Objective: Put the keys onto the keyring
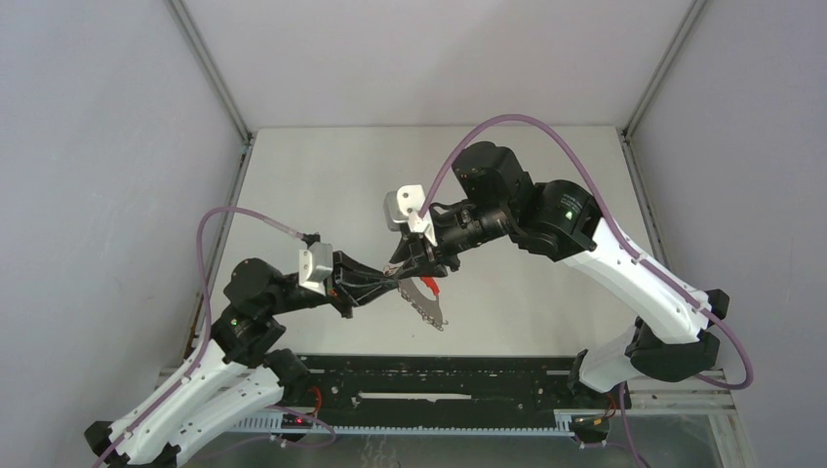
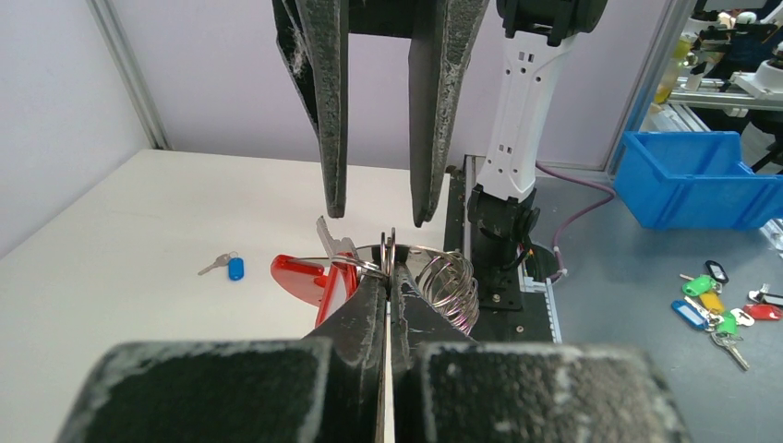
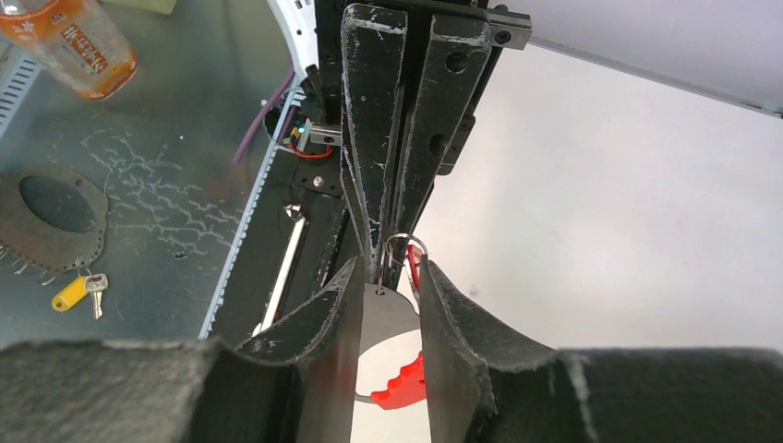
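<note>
My left gripper point(image 2: 390, 268) is shut on a silver ring of the keyring, held above the table point(image 1: 322, 185). The keyring's red curved band point(image 2: 297, 275) and its cluster of silver rings point(image 2: 450, 288) hang beside the fingers; the cluster also shows in the top view point(image 1: 426, 310). A silver key point(image 2: 331, 242) with a red tag point(image 2: 338, 293) hangs at the held ring. My right gripper point(image 2: 379, 217) is open, its fingers just above the held ring and key. The blue-tag key point(image 2: 234, 269) lies on the table to the left; the top view hides it.
A blue bin point(image 2: 697, 180) and several loose coloured key tags point(image 2: 725, 309) sit on the grey bench beyond the table. A bottle point(image 3: 78, 41) and a yellow-tag key point(image 3: 76, 292) lie there too. A black rail point(image 1: 439, 390) runs along the near edge.
</note>
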Robot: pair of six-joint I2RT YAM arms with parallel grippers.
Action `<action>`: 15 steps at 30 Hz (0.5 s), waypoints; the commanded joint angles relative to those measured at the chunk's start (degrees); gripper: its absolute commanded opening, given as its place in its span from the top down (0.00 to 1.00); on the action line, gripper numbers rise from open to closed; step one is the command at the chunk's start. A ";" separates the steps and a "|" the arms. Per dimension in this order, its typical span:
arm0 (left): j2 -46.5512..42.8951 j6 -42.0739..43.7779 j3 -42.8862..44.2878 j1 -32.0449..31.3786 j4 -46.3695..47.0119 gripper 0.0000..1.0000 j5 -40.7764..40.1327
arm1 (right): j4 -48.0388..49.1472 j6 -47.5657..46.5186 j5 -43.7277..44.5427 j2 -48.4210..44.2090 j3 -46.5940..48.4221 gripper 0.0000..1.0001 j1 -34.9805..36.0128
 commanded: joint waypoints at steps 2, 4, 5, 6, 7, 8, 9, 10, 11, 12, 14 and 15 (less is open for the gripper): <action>-0.12 1.05 0.73 -0.15 1.69 1.00 0.28 | 1.91 -0.33 0.28 -0.26 -0.04 0.64 -0.31; -0.09 1.05 0.74 -0.22 1.68 1.00 0.19 | 1.79 -0.30 0.35 -0.14 0.02 0.64 -0.31; -0.13 1.05 0.77 -0.17 1.69 1.00 0.19 | 1.75 -0.25 0.37 -0.06 -0.08 0.64 -0.31; -0.18 1.05 0.76 -0.15 1.69 1.00 0.19 | 1.74 -0.24 0.37 0.00 -0.22 0.64 -0.31; -0.17 1.05 0.74 -0.16 1.69 1.00 0.08 | 1.74 -0.25 0.37 0.04 -0.26 0.64 -0.31; -0.18 1.05 0.74 -0.15 1.69 1.00 0.10 | 1.70 -0.21 0.37 0.16 -0.24 0.64 -0.31; -0.19 1.05 0.79 -0.15 1.69 1.00 0.02 | 1.66 -0.13 0.37 0.28 -0.28 0.64 -0.35; -0.13 1.05 0.83 -0.21 1.64 1.00 0.01 | 1.63 -0.14 0.37 0.38 -0.26 0.64 -0.39; -0.17 1.05 0.92 -0.17 1.68 1.00 -0.03 | 1.57 -0.09 0.37 0.51 -0.25 0.64 -0.39; -0.14 1.05 0.92 -0.15 1.69 1.00 -0.07 | 1.49 -0.14 0.37 0.63 -0.34 0.64 -0.39; -0.16 1.05 0.99 -0.15 1.64 1.00 -0.08 | 1.52 -0.09 0.45 0.82 -0.36 0.64 -0.39; -0.10 1.05 1.03 -0.15 1.68 1.00 -0.08 | 1.56 -0.14 0.38 0.91 -0.33 0.64 -0.47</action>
